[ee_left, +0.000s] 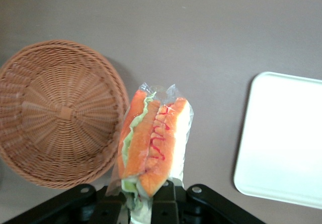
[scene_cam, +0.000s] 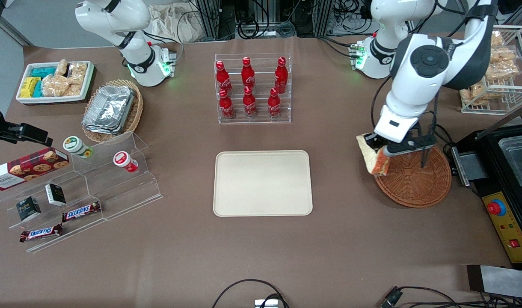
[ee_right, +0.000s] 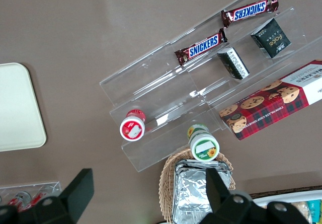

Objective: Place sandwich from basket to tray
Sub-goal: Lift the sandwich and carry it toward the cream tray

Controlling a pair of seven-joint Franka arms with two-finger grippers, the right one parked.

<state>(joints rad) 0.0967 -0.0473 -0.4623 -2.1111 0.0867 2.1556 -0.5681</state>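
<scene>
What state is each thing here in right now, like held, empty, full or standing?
Sandwich: wrapped, held in the air by the gripper, fingers shut on it, beside the basket.
Basket: empty.
Tray: empty, flat on the table.
Cola bottles: six, upright in their clear rack.
Foil containers: stacked in the tan basket.

Six cola bottles (scene_cam: 249,87), two Snickers bars (scene_cam: 81,211), two wicker baskets (scene_cam: 417,177), one tray (scene_cam: 262,183), one sandwich (scene_cam: 374,159)

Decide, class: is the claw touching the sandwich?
Touching. The left wrist view shows the claw shut on the wrapped sandwich, lifted beside the basket.
</scene>
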